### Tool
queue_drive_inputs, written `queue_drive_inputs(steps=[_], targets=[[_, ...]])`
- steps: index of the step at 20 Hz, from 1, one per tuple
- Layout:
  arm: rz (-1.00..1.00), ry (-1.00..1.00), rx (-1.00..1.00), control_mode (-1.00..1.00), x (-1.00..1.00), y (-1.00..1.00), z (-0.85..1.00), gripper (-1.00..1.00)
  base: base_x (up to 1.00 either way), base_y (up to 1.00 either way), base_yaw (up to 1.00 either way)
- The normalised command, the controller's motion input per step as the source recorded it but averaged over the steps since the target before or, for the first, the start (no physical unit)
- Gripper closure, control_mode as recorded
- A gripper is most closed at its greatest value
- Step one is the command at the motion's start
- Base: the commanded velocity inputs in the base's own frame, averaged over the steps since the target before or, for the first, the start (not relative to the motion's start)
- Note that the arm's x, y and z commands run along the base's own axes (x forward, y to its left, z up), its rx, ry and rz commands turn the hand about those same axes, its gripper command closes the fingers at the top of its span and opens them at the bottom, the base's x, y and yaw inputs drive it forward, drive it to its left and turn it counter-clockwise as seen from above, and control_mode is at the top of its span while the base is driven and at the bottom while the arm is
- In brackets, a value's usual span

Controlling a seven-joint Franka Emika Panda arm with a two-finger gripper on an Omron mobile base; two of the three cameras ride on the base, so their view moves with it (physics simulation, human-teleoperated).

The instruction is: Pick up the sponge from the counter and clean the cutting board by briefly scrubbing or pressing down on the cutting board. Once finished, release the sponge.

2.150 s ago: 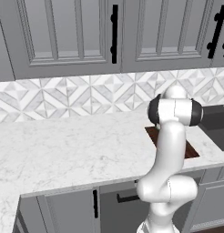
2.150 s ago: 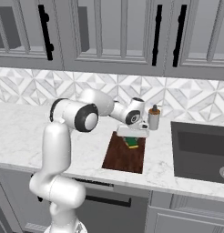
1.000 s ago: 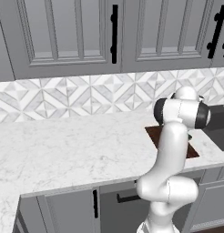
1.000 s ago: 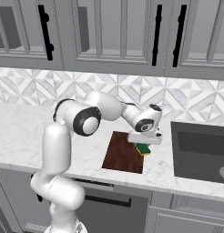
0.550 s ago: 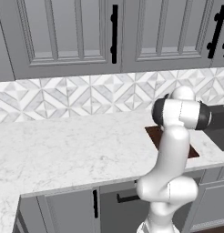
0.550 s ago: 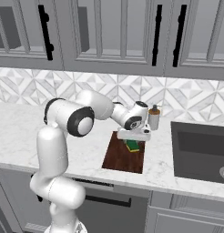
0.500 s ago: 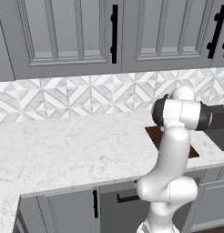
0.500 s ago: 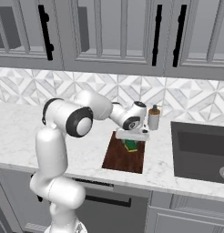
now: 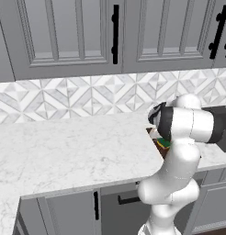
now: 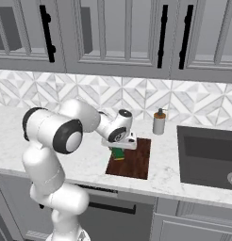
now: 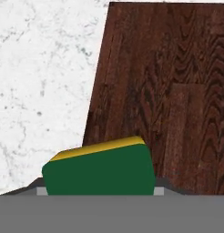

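Swung back to the cutting board's [image 10: 132, 160] 9 o'clock edge — end effector [image 10: 118, 151] clamps the sponge [image 10: 118, 153] between its fingers.

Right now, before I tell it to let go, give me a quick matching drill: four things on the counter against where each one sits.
Things:
1. sponge
2. cutting board
3. soap bottle
4. sink

Places:
A. sunk into the counter, right of the board
B. under the gripper, over the board's left part
C. by the backsplash, behind the board
D. flat on the counter, near its front edge

Pairs: 1-B, 2-D, 3-C, 4-A
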Motion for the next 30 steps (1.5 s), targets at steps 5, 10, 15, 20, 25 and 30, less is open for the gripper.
queue_drive_inputs(steps=[5,10,15,20,25,30], targets=[[0.0,-0.03,0.0,-1.0,-0.78,0.08,-0.19,1.0,0.0,0.0,0.0],[0.0,0.0,0.0,-1.0,-0.67,-0.33,-0.34,1.0,0.0,0.0,0.0],[0.0,0.0,0.0,-1.0,-0.33,-0.64,-0.33,1.0,0.0,0.0,0.0],[0.0,0.0,0.0,-1.0,0.0,-0.95,-0.46,1.0,0.0,0.0,0.0],[0.0,0.0,0.0,-1.0,-0.2,-0.92,-0.4,1.0,0.0,0.0,0.0],[0.0,0.0,0.0,-1.0,-0.31,-0.88,-0.37,1.0,0.0,0.0,0.0]])
